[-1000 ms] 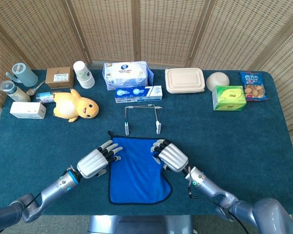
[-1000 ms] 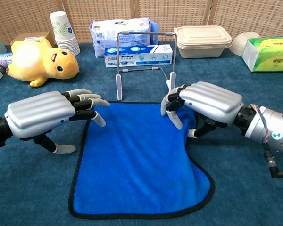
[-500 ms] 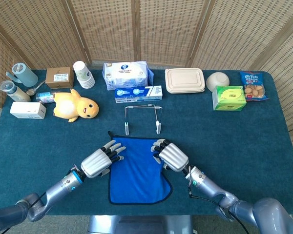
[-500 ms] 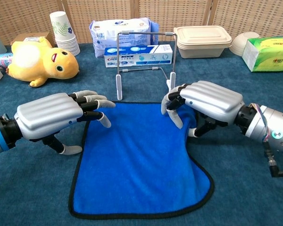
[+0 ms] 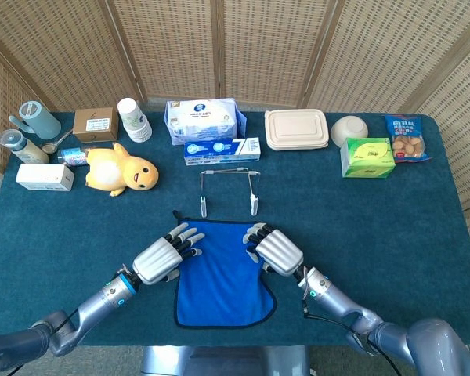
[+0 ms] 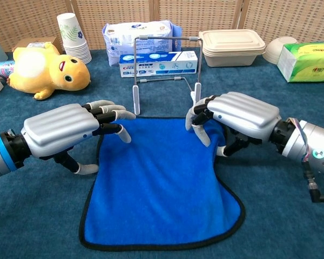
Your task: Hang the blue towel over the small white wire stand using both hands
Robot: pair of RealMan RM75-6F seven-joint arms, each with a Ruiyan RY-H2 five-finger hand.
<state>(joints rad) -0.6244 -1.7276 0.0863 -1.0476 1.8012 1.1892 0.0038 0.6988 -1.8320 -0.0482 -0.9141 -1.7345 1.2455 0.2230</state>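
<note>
The blue towel (image 5: 219,278) (image 6: 159,186) lies flat on the table just in front of the small white wire stand (image 5: 229,188) (image 6: 166,67). My left hand (image 5: 163,257) (image 6: 65,129) hovers at the towel's far left corner, fingers spread over the cloth and thumb down beside its left edge, holding nothing. My right hand (image 5: 276,249) (image 6: 238,116) sits on the far right corner. Its fingers curl down onto the cloth, and the towel's right edge is bunched up under the palm against the thumb.
A yellow plush toy (image 5: 124,171), paper cups (image 5: 133,119), a tissue pack (image 5: 205,119), a toothpaste box (image 5: 222,149), a lidded container (image 5: 296,129), a bowl (image 5: 348,129) and a green box (image 5: 366,157) line the back behind the stand.
My left hand has slid right and forward, so its fingers now reach over the towel's far left corner. The right hand and the towel have hardly moved.
</note>
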